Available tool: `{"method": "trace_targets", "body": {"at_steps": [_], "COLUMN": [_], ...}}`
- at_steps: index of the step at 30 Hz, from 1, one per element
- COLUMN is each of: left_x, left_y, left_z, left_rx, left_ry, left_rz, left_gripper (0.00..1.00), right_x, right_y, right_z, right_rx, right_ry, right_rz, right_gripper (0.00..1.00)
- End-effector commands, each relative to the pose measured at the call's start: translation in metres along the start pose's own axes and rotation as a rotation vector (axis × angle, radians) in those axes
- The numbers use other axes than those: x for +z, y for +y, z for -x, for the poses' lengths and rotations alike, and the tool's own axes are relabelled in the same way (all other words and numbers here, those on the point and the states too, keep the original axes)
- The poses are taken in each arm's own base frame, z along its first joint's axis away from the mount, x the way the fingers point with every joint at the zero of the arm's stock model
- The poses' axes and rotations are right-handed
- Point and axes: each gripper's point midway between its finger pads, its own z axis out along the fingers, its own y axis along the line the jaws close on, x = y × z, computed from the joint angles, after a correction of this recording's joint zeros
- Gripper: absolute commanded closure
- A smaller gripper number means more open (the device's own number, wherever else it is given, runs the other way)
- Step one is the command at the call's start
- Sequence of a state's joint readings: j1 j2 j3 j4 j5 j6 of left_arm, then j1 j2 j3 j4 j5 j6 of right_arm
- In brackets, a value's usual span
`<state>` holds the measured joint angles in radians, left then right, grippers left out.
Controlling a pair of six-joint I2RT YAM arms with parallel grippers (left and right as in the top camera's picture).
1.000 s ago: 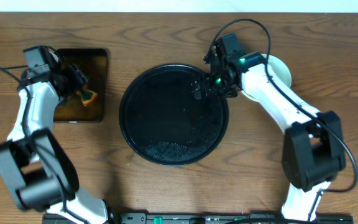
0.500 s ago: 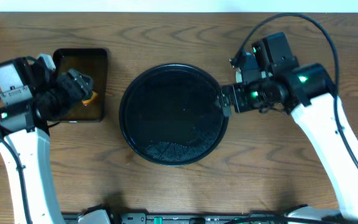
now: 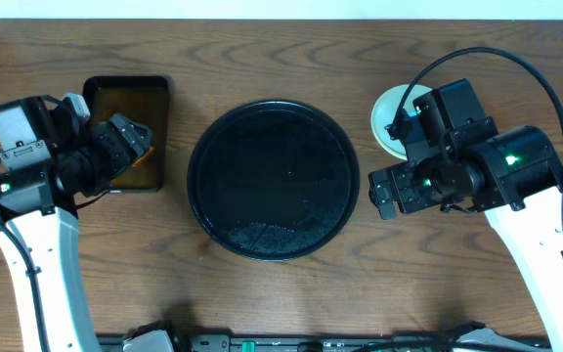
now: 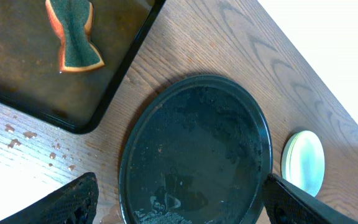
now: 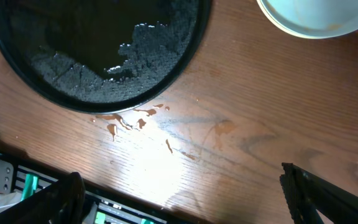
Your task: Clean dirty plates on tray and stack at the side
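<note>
The plates (image 3: 389,115) sit in a stack on the table right of the tray, partly under my right arm; the top one is pale mint. The stack also shows in the left wrist view (image 4: 303,163) and in the right wrist view (image 5: 309,15). The round black tray (image 3: 272,166) holds no plates, only wet foam near its front; it also shows in the left wrist view (image 4: 191,143) and in the right wrist view (image 5: 73,37). My left gripper (image 3: 125,139) (image 4: 179,186) is open and empty. My right gripper (image 3: 384,191) (image 5: 180,177) is open and empty, in front of the stack.
A rectangular black tray (image 3: 154,98) (image 4: 17,74) with brownish liquid holds an orange-and-green sponge (image 4: 74,34) at the left. Brown drops (image 5: 135,121) lie on the wood by the round tray's front edge. A black rail (image 5: 42,186) runs along the table's front.
My right arm has pulled away from the tray's far right rim toward the front right, uncovering the plate stack. My left arm has drawn back from the rectangular tray.
</note>
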<state>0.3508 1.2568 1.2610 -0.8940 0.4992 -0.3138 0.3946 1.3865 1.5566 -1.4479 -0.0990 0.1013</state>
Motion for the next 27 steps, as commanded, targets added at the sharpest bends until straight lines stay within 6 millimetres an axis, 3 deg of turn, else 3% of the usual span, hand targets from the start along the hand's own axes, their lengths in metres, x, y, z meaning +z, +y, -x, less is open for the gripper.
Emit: {"method": "trace_targets", "body": {"at_steps": [1,20,27], "left_x": [0.001,0.001,0.001], "left_y": [0.0,0.0,0.0], "left_z": [-0.002,-0.002,-0.002], "left_rx": [0.001,0.001,0.001], "left_ry": [0.012,0.012,0.012], "left_rz": [-0.008,-0.008,-0.008], "left_gripper": [0.15,0.14,0.14], "right_x": [-0.001,0.0,0.005], "right_y": [-0.001,-0.005,-0.006], "right_z": [0.0,-0.001,0.021], "right_rx": [-0.019,-0.059,-0.103], "right_ry": [-0.002,0.005,-0.168], "right_rz": [-0.015,-0.035,-0.04], "right_gripper": [0.01,0.01,0.01]}}
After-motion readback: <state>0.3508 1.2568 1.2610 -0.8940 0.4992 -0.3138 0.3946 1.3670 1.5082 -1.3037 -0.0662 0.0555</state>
